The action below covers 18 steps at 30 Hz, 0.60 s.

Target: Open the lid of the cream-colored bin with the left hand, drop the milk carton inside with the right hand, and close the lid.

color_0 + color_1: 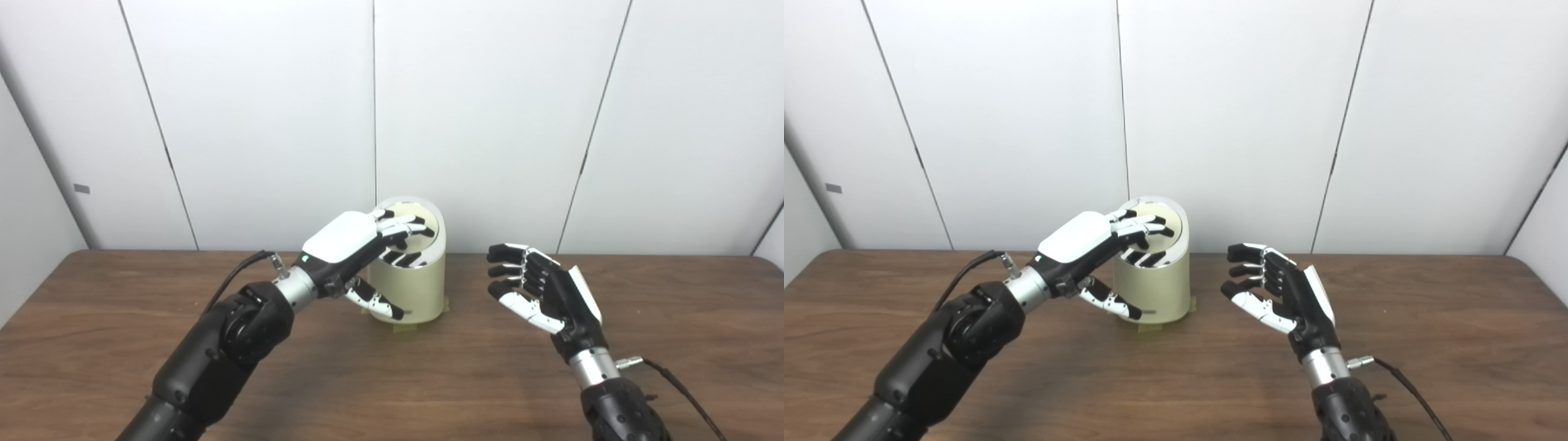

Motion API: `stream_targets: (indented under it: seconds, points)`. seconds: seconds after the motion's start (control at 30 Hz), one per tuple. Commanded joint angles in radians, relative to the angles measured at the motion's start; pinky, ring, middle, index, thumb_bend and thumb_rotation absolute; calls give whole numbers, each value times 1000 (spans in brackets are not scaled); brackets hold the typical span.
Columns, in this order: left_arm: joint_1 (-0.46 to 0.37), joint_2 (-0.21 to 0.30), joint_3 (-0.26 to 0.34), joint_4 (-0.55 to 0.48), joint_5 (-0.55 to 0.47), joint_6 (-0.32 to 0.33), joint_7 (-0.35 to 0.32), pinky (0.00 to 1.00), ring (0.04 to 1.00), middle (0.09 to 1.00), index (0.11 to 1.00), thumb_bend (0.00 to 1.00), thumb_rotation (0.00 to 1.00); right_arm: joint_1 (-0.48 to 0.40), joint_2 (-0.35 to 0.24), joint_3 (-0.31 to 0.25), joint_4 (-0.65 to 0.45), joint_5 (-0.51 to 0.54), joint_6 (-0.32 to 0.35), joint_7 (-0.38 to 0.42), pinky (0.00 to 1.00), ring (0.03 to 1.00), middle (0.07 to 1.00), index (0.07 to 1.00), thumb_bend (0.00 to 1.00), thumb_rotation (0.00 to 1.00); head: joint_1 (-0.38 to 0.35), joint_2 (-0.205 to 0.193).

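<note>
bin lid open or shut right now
Shut: the lid lies within the bin rim, left hand fingers on it.

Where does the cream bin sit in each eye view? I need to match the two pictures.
Left eye view: cream bin just right of centre, at the table's back edge.
Right eye view: cream bin just left of centre.
Shared landmark: the left hand resting over its lid in both.

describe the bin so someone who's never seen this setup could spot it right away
Look at the wooden table, toward its far edge by the white panel wall. The bin stands there between the two robot hands, with the left robot hand reaching over its top. It is the only cream-colored cylinder, with a white-rimmed lid tilted toward the camera.
</note>
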Motion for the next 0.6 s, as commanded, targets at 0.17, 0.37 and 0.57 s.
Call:
stream_targets:
  seconds: [0.17, 0.37, 0.57]
  points:
    - [-22, -9, -21, 21, 2, -4, -39, 937, 763, 905, 852, 815, 37, -35, -7, -7, -34, 18, -13, -3, 553, 664, 708, 676, 550, 472, -2, 7]
    - [-26, 9, -38, 16, 18, 1, -66, 917, 780, 842, 841, 801, 78, -37, -11, -7, -28, 17, -17, -2, 557, 667, 709, 678, 554, 480, -3, 8]
    - [-28, 7, -15, 4, -2, 19, -54, 982, 779, 867, 851, 797, 56, -42, -16, -11, -17, 24, -27, 0, 558, 661, 703, 676, 555, 473, 1, 0]
